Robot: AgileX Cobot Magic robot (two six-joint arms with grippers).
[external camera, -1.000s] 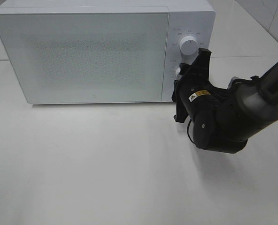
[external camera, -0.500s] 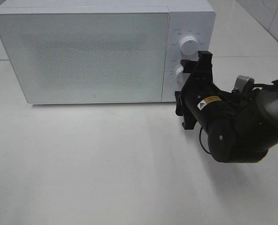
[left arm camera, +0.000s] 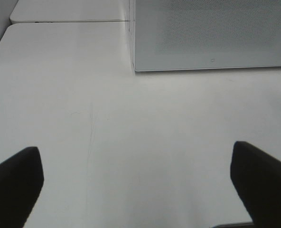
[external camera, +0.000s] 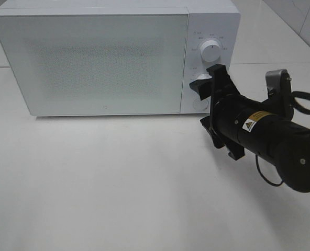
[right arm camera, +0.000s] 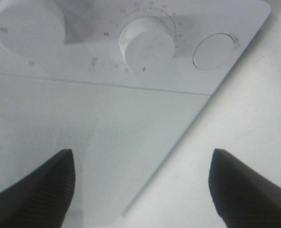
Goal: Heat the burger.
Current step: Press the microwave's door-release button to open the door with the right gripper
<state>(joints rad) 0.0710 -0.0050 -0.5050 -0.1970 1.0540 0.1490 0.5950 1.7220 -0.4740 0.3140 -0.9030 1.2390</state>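
- Your black right gripper (right arm camera: 143, 187) stands spread, empty, facing the lower round dial (right arm camera: 147, 45) of the white microwave oven (external camera: 92, 57).
- Your black left gripper (left arm camera: 138, 185) is spread above the white table (left arm camera: 107, 133).
- The burger is not visible to you; the oven door is shut.
- The dial markings are too small to read.

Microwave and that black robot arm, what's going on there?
The robot is meant to heat a burger, but no burger shows anywhere. The microwave door is shut. The right gripper hangs open in front of the control panel, close to the lower knob, gripping nothing. The left gripper is open too, over the table in front of the microwave.
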